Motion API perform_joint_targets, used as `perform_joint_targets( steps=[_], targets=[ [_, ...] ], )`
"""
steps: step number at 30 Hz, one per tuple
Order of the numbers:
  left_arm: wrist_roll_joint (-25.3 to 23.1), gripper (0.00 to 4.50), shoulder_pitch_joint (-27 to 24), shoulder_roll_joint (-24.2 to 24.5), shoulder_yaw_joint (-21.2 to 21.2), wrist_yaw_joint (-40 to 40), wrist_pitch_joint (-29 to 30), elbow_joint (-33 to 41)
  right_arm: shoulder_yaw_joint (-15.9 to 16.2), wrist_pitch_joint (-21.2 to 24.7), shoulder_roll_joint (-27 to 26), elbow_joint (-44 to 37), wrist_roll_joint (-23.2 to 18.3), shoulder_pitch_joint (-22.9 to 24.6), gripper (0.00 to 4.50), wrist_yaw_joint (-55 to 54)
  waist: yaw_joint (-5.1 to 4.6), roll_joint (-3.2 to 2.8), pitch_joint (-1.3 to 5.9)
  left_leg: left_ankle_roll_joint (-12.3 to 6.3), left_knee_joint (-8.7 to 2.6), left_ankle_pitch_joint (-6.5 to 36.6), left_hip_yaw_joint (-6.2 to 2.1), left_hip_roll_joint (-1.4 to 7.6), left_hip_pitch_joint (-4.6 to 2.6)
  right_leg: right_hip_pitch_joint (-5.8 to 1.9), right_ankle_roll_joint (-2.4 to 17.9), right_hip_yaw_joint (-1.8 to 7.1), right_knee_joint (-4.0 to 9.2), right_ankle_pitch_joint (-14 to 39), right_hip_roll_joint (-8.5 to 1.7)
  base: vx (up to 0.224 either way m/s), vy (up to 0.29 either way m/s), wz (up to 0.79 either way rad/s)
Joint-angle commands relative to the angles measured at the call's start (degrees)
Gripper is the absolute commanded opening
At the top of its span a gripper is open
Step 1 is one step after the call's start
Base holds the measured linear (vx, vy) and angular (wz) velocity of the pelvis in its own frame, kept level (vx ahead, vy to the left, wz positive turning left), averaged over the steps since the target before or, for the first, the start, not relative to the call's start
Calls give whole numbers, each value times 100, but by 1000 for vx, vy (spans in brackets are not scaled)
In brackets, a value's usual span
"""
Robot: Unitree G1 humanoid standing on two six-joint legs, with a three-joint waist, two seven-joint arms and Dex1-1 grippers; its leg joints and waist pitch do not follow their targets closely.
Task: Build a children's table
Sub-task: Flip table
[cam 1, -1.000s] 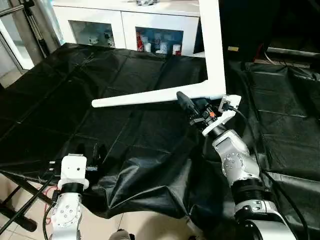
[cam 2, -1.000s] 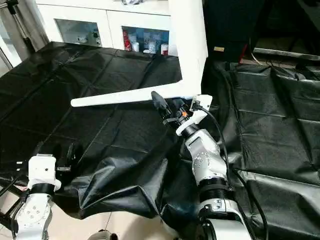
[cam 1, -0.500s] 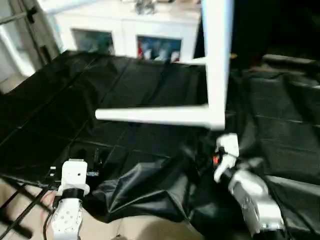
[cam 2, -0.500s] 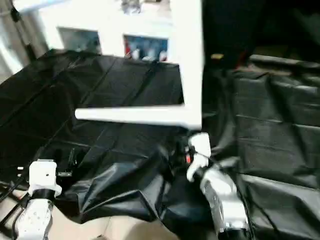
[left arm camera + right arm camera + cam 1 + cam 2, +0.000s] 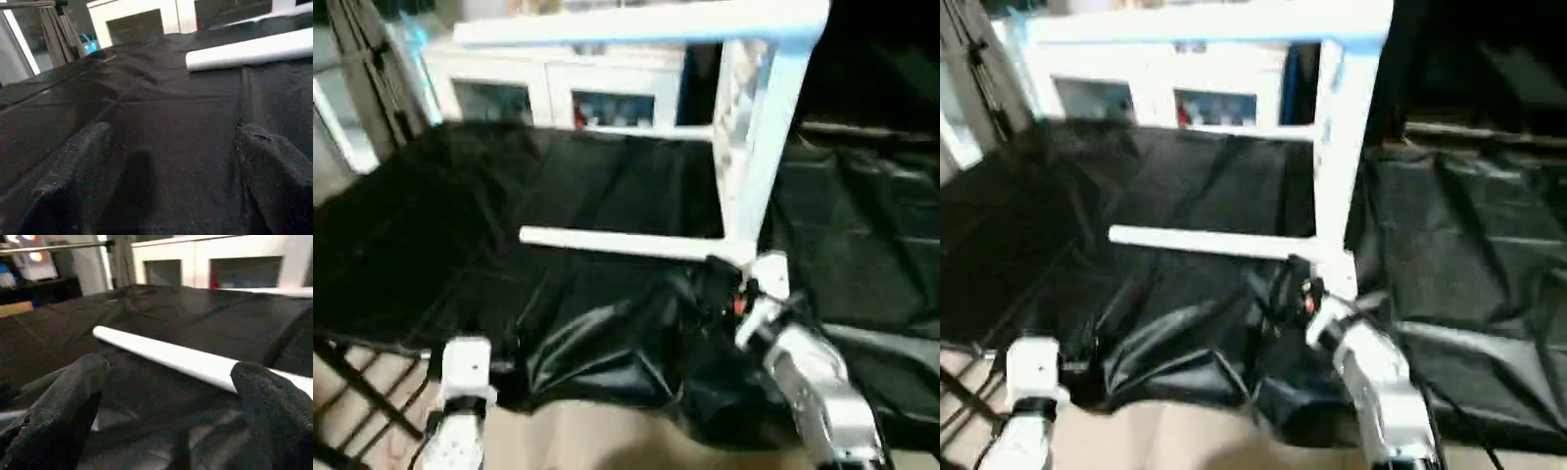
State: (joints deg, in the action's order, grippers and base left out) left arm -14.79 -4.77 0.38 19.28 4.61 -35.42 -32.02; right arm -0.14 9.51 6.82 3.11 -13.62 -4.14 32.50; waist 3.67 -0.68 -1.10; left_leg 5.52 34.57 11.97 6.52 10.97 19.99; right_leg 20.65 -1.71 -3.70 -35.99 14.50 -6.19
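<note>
Standing tipped on its side on the black-draped counter (image 5: 431, 225): the children's table (image 5: 744, 147), tabletop upright toward the right half, one leg (image 5: 617, 243) lying low across the middle, another stretching along the top. Hovering just beside the lower corner, right gripper (image 5: 166, 396) with fingers (image 5: 63, 406) spread, gripping nothing. Hanging at the near left edge, left gripper (image 5: 166, 186), fingers (image 5: 73, 171) apart. Behind, a white cabinet (image 5: 558, 93).

A glossy, wrinkled black plastic sheet (image 5: 607, 333) lay under the right gripper (image 5: 166, 396), whose black fingers (image 5: 58, 406) looked rough and grainy. Just beyond them, the smooth white plastic tubular leg (image 5: 166, 357) had a satin finish. The silver forearm (image 5: 822, 392) shone like metal.
</note>
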Motion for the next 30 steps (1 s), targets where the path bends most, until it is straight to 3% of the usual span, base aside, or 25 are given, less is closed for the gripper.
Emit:
perform_joint_targets(
  steps=[1,2,3,4,5,6,7,8,9,10,11,12,13,14,15,16,18,21,30],
  targets=[
    [1822,444,2245,540,-1044,1671,3352,3465,-78,111,-64,-201,37,-62,450,-303,-32,-23,101,52,-598,2843,-16,84,19,-123,385,72,684,2379,-112,-55,33,-11],
    [1820,444,2243,539,-1048,1661,3358,3470,-91,122,-84,-218,56,-65,450,-369,-47,-29,84,71,-613,2966,-15,82,4,-113,331,41,715,2506,-108,-62,44,-7],
    [1816,444,2239,524,-1044,1630,3355,3484,-158,98,-163,-263,79,-84,450,-550,-77,43,87,86,-582,3263,-35,87,-132,-80,270,-28,798,2886,-161,-62,44,-7],
    [1808,444,2237,509,-1036,1620,3344,3488,-191,85,-202,-289,84,-93,450,-641,-91,-189,8,154,-610,3615,-50,75,-172,-35,252,-54,860,3012,-138,-57,32,-3],
    [1808,444,2237,509,-1036,1620,3344,3488,-191,85,-202,-289,84,-93,450,-641,-217,-107,-49,136,-623,4228,-65,92,-288,-29,56,-342,1024,3336,-24,-71,32,-3],
    [1808,444,2237,509,-1036,1620,3344,3488,-191,85,-202,-289,84,-93,450,-641,-211,-260,-71,190,-1071,5091,-57,283,110,-505,297,-515,376,2238,106,-71,32,-3],
    [1808,444,2237,509,-1036,1620,3344,3488,-191,85,-202,-289,84,-93,450,-641,-49,-246,43,264,-1196,5289,-32,321,510,-898,377,-329,-415,995,47,-117,33,4],
    [1808,444,2237,509,-1036,1620,3344,3488,-191,85,-202,-289,84,-93,450,-641,217,-300,-40,275,-1355,5580,170,338,662,-816,351,-301,-527,632,128,-81,-68,14],
    [1808,444,2237,509,-1036,1620,3344,3488,-191,85,-202,-289,84,-93,450,-641,164,334,179,152,-432,3245,312,127,-212,-108,-209,361,96,3916,-213,-81,-68,14],
    [1808,444,2237,509,-1036,1620,3344,3488,-191,85,-202,-289,84,-93,450,-641,143,363,-68,-181,592,1155,69,-161,-390,514,104,569,1156,6428,-684,12,-136,8],
    [1808,444,2237,509,-1036,1620,3344,3488,-191,85,-202,-289,84,-93,450,-641,241,206,67,-309,443,408,-144,-138,-103,10,352,768,970,5872,-809,0,0,0],
    [1808,444,2237,509,-1036,1620,3344,3488,-191,85,-202,-289,84,-93,450,-641,266,229,25,-273,253,401,-136,-71,31,-140,403,653,865,5185,-762,0,0,0],
    [1808,444,2237,509,-1036,1620,3344,3488,-191,85,-202,-289,84,-93,450,-641,267,139,63,-9,-300,1166,-113,74,59,-156,515,350,493,3326,-284,0,0,0],
    [1808,444,2237,509,-1036,1620,3344,3488,-191,85,-202,-289,84,-93,450,-641,229,53,128,42,-408,2128,-108,125,-130,-72,587,319,343,1940,-76,0,0,0],
    [1808,444,2237,509,-1036,1620,3344,3488,-191,85,-202,-289,84,-93,450,-641,178,36,135,-92,-472,2299,-88,130,-111,-142,737,340,352,1116,-77,0,0,0],
    [1808,444,2237,509,-1036,1620,3344,3488,-191,85,-202,-289,84,-93,450,-641,143,-3,186,-167,-506,2135,-75,117,-40,-231,745,324,367,875,-109,0,0,0],
    [1808,444,2237,509,-1036,1620,3344,3488,-191,85,-202,-289,84,-93,450,-641,96,-41,191,-179,-525,1948,-83,125,17,-248,735,297,396,674,-121,0,0,0],
    [1808,444,2237,509,-1036,1620,3344,3488,-191,85,-202,-289,84,-93,450,-641,86,-17,211,-208,-502,1685,-26,118,54,-233,689,320,439,446,-126,0,0,0],
    [1808,444,2237,509,-1036,1620,3344,3488,-191,85,-202,-289,84,-93,450,-641,122,-5,187,-206,-502,1668,26,122,38,-200,596,362,468,604,-135,0,0,0]
  ],
)
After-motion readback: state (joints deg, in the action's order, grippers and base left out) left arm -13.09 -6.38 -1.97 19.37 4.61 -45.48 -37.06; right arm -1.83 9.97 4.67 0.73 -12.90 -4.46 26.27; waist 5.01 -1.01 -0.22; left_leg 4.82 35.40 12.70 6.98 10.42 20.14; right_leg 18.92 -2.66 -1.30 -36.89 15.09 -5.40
